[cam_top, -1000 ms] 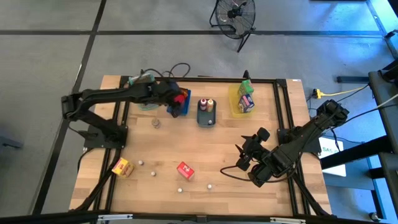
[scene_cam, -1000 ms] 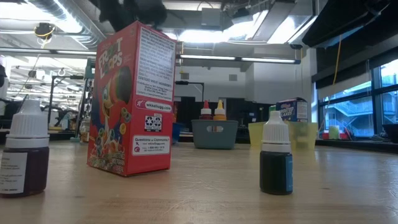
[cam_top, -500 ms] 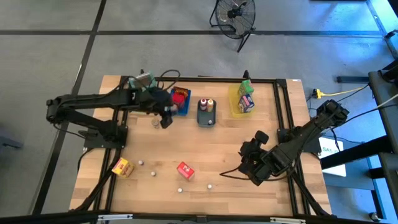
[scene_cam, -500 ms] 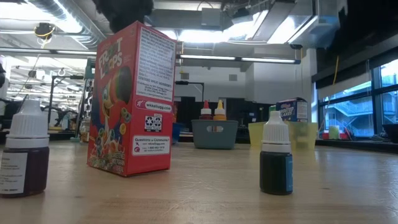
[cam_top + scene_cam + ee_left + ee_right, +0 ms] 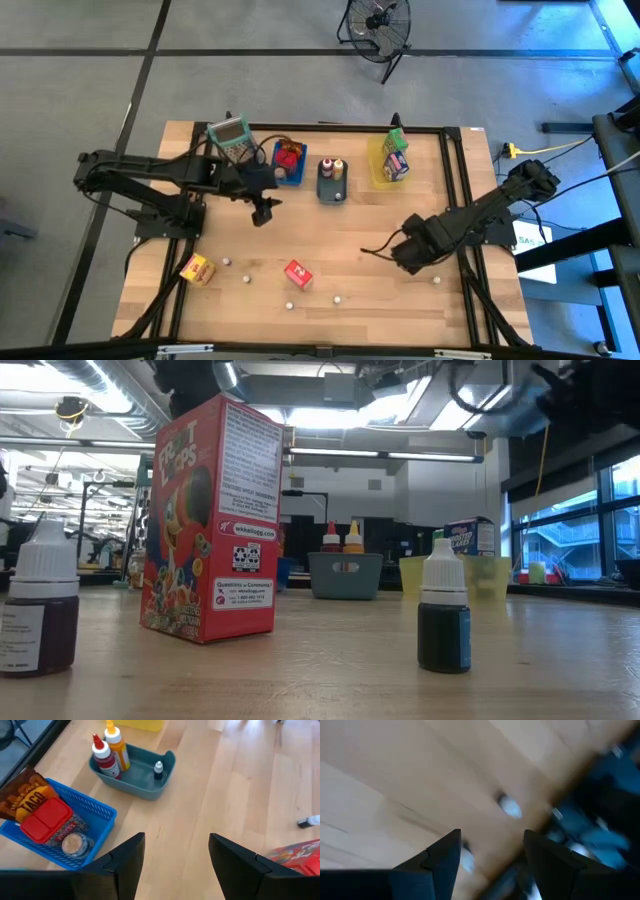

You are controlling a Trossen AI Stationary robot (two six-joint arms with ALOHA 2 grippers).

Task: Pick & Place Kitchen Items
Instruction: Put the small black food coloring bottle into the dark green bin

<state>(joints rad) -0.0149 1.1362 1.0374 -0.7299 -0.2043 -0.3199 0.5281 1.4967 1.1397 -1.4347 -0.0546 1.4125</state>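
My left gripper [image 5: 262,214] hovers open over bare wood, near the blue tray [image 5: 297,176]; nothing is between its fingers [image 5: 175,855]. The blue tray [image 5: 95,812] holds a brown packet [image 5: 25,802], a red piece [image 5: 46,819] and a jar [image 5: 75,843]. My right gripper [image 5: 404,253] points down at the table's right side, open and empty [image 5: 490,850]. A red carton [image 5: 297,273] stands near the front, with a yellow-orange carton [image 5: 196,268] at the front left. Small white-capped bottles [image 5: 338,298] stand scattered along the front.
A grey tray [image 5: 332,193] holds a red and a yellow bottle [image 5: 116,747]. A yellow tray [image 5: 377,170] holds green and purple-white cartons. A mesh basket [image 5: 228,135] stands at the far left. Two small bottles are near my right gripper.
My left gripper has drawn back from over the blue tray toward the table's near edge and risen, its fingers empty. The red piece stays in the blue tray. My right gripper has turned at the wrist and tipped down to point at the table.
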